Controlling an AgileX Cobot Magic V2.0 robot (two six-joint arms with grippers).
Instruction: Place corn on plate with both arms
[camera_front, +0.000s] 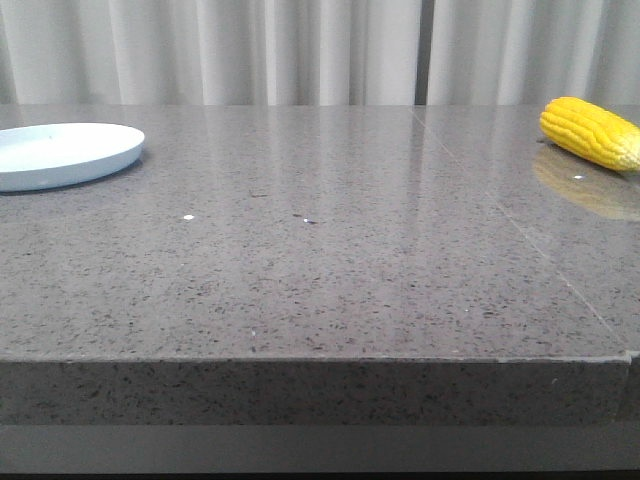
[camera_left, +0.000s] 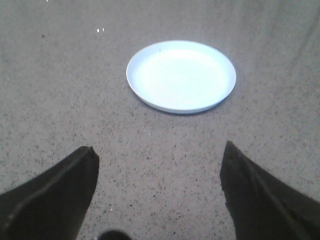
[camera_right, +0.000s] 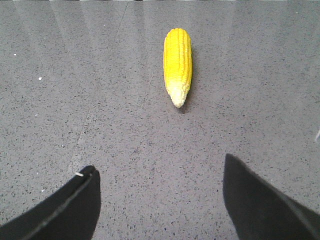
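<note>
A bright yellow corn (camera_front: 592, 131) lies on the grey stone table at the far right; the right wrist view shows the corn (camera_right: 178, 64) lengthwise, its pale tip toward my fingers. The pale blue-white plate (camera_front: 60, 152) rests bare at the far left, and the plate (camera_left: 181, 76) fills the middle of the left wrist view. My left gripper (camera_left: 159, 152) is open above bare table, short of the plate. My right gripper (camera_right: 159, 167) is open too, short of the corn's tip, with nothing between its fingers. Neither arm shows in the front view.
The speckled grey table (camera_front: 320, 270) has a front edge close to the camera and a thin seam (camera_front: 520, 230) running diagonally on the right. White curtains (camera_front: 300, 50) hang behind it. A few small white specks (camera_front: 187, 217) lie on the surface.
</note>
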